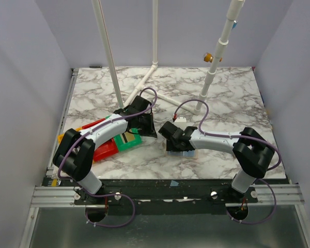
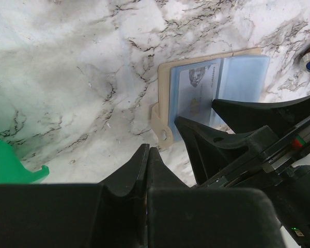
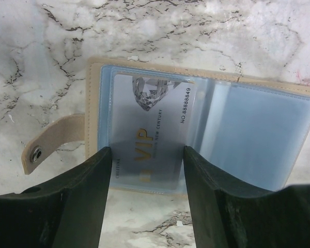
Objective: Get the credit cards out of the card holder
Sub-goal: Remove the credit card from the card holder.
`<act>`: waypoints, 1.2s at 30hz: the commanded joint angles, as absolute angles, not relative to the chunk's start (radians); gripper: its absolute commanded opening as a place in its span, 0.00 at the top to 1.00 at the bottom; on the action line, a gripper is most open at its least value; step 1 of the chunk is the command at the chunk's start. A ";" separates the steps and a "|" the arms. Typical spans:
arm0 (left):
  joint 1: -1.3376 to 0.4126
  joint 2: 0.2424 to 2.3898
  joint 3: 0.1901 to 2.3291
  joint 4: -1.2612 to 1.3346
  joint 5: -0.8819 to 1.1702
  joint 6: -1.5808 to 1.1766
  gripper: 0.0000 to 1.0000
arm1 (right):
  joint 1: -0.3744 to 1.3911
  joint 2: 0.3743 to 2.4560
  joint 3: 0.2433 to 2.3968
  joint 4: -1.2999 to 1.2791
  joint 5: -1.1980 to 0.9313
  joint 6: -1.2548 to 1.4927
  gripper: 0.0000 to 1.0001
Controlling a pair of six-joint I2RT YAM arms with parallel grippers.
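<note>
The right claw (image 3: 147, 155) is released. Its two dark fingers (image 3: 88, 196) stand apart, one on either side of the near end of a white card (image 3: 150, 124), with nothing clamped between them. Whether the fingertips press on the plastic below cannot be told.

That card, printed with "VIP" in gold and a grey diamond, lies tucked in the left clear pocket of the card holder (image 3: 258, 134). The holder lies open and flat on the marble tabletop (image 3: 196, 26), its beige cover showing as a rim around the pockets. Its right pocket looks pale blue; whether a card sits inside it cannot be told. A beige snap tab (image 3: 54, 139) sticks out from the holder's left edge, curling up off the marble.

The left claw (image 2: 148, 152) is clenched, finger against finger, and empty. It hangs over bare marble just beside the tab, apart from the holder. From above, the two claws face each other near the middle front of the tabletop. A green bin (image 1: 126, 139) and a red bin (image 1: 106, 150) sit under the left arm.
</note>
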State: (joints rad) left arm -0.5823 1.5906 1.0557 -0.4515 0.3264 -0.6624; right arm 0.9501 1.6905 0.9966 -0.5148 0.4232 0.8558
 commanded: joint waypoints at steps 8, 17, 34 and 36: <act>-0.578 1.563 1.072 -0.453 0.328 -0.647 1.00 | 0.959 1.678 0.971 -0.529 0.461 0.866 0.52; -0.579 1.566 1.067 -0.448 0.334 -0.650 1.00 | 0.951 1.656 0.942 -0.509 0.446 0.880 0.61; -0.613 1.579 1.086 -0.453 0.357 -0.649 1.00 | 0.916 1.586 0.863 -0.479 0.421 0.907 0.69; -0.639 1.593 1.106 -0.454 0.359 -0.651 1.00 | 0.905 1.558 0.840 -0.449 0.396 0.906 0.66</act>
